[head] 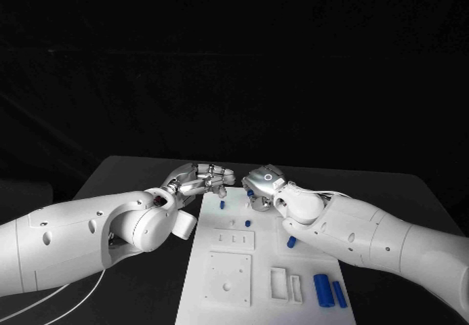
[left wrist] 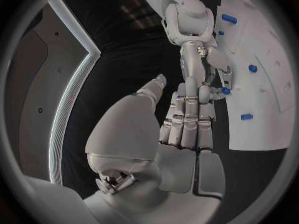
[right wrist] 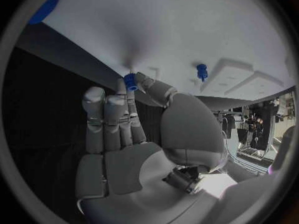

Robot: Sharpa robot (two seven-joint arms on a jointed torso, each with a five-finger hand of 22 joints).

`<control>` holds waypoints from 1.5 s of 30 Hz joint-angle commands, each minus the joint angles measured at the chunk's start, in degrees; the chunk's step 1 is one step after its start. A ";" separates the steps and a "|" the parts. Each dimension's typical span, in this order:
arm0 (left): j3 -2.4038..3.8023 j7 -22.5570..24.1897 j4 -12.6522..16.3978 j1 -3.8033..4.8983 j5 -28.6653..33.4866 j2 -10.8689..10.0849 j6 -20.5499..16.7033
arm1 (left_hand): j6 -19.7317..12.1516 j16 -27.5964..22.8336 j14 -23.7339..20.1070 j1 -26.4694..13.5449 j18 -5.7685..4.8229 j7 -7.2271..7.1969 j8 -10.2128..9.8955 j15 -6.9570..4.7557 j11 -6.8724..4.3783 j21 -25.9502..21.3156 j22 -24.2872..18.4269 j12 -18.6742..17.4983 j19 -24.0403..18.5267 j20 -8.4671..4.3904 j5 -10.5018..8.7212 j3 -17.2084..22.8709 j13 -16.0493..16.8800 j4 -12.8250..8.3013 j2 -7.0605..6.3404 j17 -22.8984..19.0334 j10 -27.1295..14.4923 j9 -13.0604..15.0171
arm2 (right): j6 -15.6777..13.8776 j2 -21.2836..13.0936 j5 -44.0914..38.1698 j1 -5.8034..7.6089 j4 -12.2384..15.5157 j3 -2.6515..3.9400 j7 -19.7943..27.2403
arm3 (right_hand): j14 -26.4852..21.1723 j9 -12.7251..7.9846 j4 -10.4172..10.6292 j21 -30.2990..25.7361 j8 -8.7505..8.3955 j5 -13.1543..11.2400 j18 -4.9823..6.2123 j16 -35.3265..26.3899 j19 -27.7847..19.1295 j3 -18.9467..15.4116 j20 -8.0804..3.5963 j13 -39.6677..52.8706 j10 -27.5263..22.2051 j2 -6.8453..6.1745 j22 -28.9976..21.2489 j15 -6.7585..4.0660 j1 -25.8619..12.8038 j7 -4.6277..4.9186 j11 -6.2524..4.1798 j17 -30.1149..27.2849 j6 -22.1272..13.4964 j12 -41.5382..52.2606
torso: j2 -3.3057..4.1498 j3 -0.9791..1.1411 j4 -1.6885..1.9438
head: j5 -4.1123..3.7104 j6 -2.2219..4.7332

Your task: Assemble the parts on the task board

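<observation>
blue part (right wrist: 130, 81) pinched in right hand (right wrist: 134, 134) fingertips at task board (right wrist: 187, 30) edge.

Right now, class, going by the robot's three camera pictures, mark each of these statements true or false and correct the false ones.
1. The right hand pinches a small blue part at the edge of the task board. True.
2. The left hand holds a blue part. False: its fingers are stretched out with nothing in them.
3. Two blue cylinders lie side by side on the board, near the corner closest to the robot on its right. True.
4. The board lies on a pale wooden table. False: the table is dark.
</observation>
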 commanded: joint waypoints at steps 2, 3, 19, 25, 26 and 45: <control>0.06 0.13 0.07 0.22 -0.28 0.20 0.37 | -0.29 0.12 -0.32 -0.51 0.70 -0.19 -0.23 -0.07 0.28 0.22 -0.10 -0.20 -0.05 -0.40 0.12 0.28 0.07 -0.10 -0.26 0.02 -0.02 -0.04 | 1.02 0.04 0.29 0.05 -0.34 0.00 0.45 | -1.95 0.03 0.28 0.18 0.14 0.15 6.15 0.11 0.19 0.02 -0.74 0.23 0.76 -0.26 0.94 -1.51 0.60 0.06 -0.14 -0.13 0.05 -0.24 | 0.08 -0.02 0.04 | 0.00 -0.01; 0.06 0.12 0.06 0.23 -0.28 0.22 0.35 | -0.29 0.12 -0.32 -0.52 0.69 -0.19 -0.23 -0.07 0.28 0.23 -0.10 -0.20 -0.05 -0.40 0.12 0.28 0.07 -0.10 -0.26 0.02 -0.02 -0.04 | 1.09 0.04 0.59 0.05 -0.34 0.00 0.51 | -1.96 0.03 0.29 0.17 0.13 0.15 6.15 0.11 0.18 0.03 -0.73 0.24 0.75 -0.27 0.94 -1.50 0.60 0.07 -0.13 -0.14 0.04 -0.25 | 0.08 -0.02 0.02 | 0.02 -0.03; 0.06 0.09 -0.11 0.37 -0.28 0.25 0.25 | -0.29 0.12 -0.32 -0.59 0.67 -0.18 -0.25 -0.07 0.29 0.25 -0.12 -0.25 -0.06 -0.41 0.11 0.33 0.09 -0.15 -0.28 0.01 -0.01 -0.04 | 1.47 0.21 4.84 0.07 -1.23 -0.01 1.59 | -1.87 -1.42 0.46 -0.30 -3.35 0.07 6.07 -0.07 -0.12 -2.27 0.26 -1.21 -6.60 -2.75 0.65 1.11 -0.30 2.71 2.55 -1.03 -6.04 -2.70 | 0.13 -0.04 -0.07 | 0.05 -0.10; 0.06 0.12 -0.27 0.42 -0.28 0.11 0.16 | -0.31 0.12 -0.32 -0.63 0.66 -0.18 -0.27 -0.07 0.29 0.26 -0.13 -0.29 -0.07 -0.42 0.11 0.36 0.10 -0.17 -0.30 0.01 -0.02 -0.04 | 0.29 0.11 5.75 0.17 -1.23 -0.02 1.61 | -2.12 -1.87 0.96 -0.92 -4.47 0.16 6.15 -0.02 -0.31 -4.82 0.71 -2.78 -11.32 -4.64 0.33 2.45 -1.11 3.17 3.95 -1.46 -8.65 -2.65 | 0.12 -0.02 -0.14 | 0.10 -0.12; 0.06 0.12 -0.27 0.43 -0.28 0.10 0.15 | -0.31 0.12 -0.32 -0.63 0.66 -0.17 -0.27 -0.07 0.29 0.26 -0.13 -0.29 -0.07 -0.42 0.11 0.37 0.10 -0.18 -0.30 0.01 -0.02 -0.04 | 0.04 0.02 5.87 0.18 -1.12 -0.02 1.57 | -2.19 -2.02 1.11 -1.07 -4.82 0.17 6.15 -0.02 -0.33 -5.34 0.78 -3.18 -12.43 -4.95 0.25 2.74 -1.33 3.31 4.23 -1.56 -9.40 -2.75 | 0.13 -0.02 -0.14 | 0.06 -0.10; 0.06 0.84 -2.32 0.87 -0.22 -0.92 -0.21 | -0.30 0.14 -0.30 -0.69 0.64 -0.17 -0.29 -0.08 0.29 0.30 -0.17 -0.37 -0.07 -0.45 0.12 0.50 0.14 -0.29 -0.31 0.01 0.02 -0.03 | 4.35 -11.39 19.79 3.62 12.96 3.88 1.19 | -2.51 -2.01 3.63 -2.10 -4.51 0.24 6.15 -0.11 -0.69 -7.54 1.11 -1.51 -5.69 -5.20 0.03 0.50 -2.04 4.04 1.91 -2.76 -9.87 1.76 | -0.01 0.13 -1.09 | -0.51 1.28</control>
